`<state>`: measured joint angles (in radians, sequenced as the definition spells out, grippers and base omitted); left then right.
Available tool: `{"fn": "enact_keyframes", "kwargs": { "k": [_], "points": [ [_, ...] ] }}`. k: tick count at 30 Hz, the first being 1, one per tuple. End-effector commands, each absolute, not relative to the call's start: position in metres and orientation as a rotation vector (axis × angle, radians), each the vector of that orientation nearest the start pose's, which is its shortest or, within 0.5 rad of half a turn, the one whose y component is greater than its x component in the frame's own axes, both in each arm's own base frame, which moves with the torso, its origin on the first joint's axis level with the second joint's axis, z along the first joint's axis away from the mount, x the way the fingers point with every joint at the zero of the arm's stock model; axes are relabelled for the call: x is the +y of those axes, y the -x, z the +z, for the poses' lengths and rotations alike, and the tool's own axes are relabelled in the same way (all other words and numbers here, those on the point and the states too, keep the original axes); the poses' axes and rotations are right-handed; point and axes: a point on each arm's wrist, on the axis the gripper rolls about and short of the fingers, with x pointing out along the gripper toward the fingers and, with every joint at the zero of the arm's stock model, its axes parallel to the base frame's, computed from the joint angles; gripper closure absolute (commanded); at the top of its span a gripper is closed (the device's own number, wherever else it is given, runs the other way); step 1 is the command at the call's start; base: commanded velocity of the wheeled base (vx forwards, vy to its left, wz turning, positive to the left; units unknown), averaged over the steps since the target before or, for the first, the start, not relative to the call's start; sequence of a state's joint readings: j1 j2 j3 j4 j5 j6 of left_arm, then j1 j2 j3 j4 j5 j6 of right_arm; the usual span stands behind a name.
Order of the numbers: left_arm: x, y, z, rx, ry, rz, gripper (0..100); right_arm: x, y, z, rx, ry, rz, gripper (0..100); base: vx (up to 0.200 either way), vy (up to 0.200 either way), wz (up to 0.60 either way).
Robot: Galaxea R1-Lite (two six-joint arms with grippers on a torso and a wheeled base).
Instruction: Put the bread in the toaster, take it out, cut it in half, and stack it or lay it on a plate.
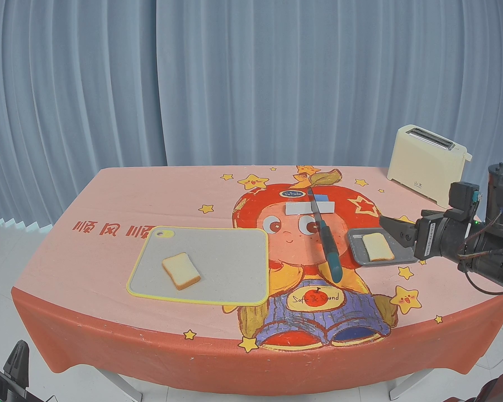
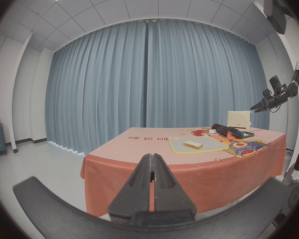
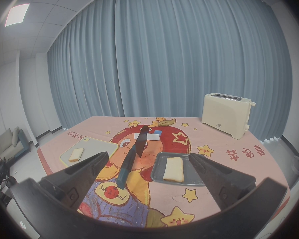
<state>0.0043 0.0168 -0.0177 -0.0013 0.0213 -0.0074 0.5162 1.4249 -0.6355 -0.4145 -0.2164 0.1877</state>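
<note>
The right gripper (image 1: 398, 230) is hovering at the table's (image 1: 123, 196) right edge with its fingers (image 3: 84, 171) spread wide apart and gripping nothing. Its arm is running out of the head view at the frame's edge. Just ahead of and below this gripper, a bread slice (image 1: 378, 247) is lying flat in a grey tray (image 1: 356, 252). In the head view the gripper is covering the tray's far right corner. Beyond the gripper and off to its right, the toaster (image 1: 426, 163) is standing upright at the table's far corner. Its slot is showing from above, but the inside is too dark to make out. To the gripper's left, past the tray, a knife (image 1: 327, 241) is lying with its teal handle pointing toward the robot and its dark blade resting on a small white and blue block (image 1: 296, 208), which it is partly hiding. Farther left, well apart from the gripper, a second slice (image 1: 180, 270) is lying on the cutting board (image 1: 229, 263). The left gripper (image 2: 152, 158) is hanging low, off the table and well short of it, with its fingers pressed together. From there the second slice is sitting far ahead on the board.
</note>
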Motion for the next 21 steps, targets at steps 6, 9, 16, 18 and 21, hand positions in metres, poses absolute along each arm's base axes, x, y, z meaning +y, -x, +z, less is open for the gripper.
{"fn": "enact_keyframes", "kwargs": {
  "k": [6,9,16,18,21],
  "points": [
    [0.0004,0.0214,0.0760,0.017,0.009,0.025,100,0.1128,-0.1976,0.1873,0.381,-0.042,0.285,0,0.000,0.000,0.00],
    [0.0004,0.0214,0.0760,0.017,0.009,0.025,100,0.1137,-0.1977,0.1866,0.384,-0.040,0.288,0,0.000,0.000,0.00],
    [0.0004,0.0214,0.0760,0.017,0.009,0.025,100,0.1169,-0.1962,0.1863,0.386,-0.036,0.303,0,0.000,0.000,0.00],
    [0.0004,0.0214,0.0760,0.017,0.009,0.025,100,0.1175,-0.1959,0.1855,0.389,-0.035,0.306,0,0.000,0.200,0.00],
    [0.0004,0.0214,0.0760,0.017,0.009,0.025,100,0.1201,-0.1940,0.1859,0.388,-0.032,0.320,0,0.000,0.200,0.00]
  ]
}}
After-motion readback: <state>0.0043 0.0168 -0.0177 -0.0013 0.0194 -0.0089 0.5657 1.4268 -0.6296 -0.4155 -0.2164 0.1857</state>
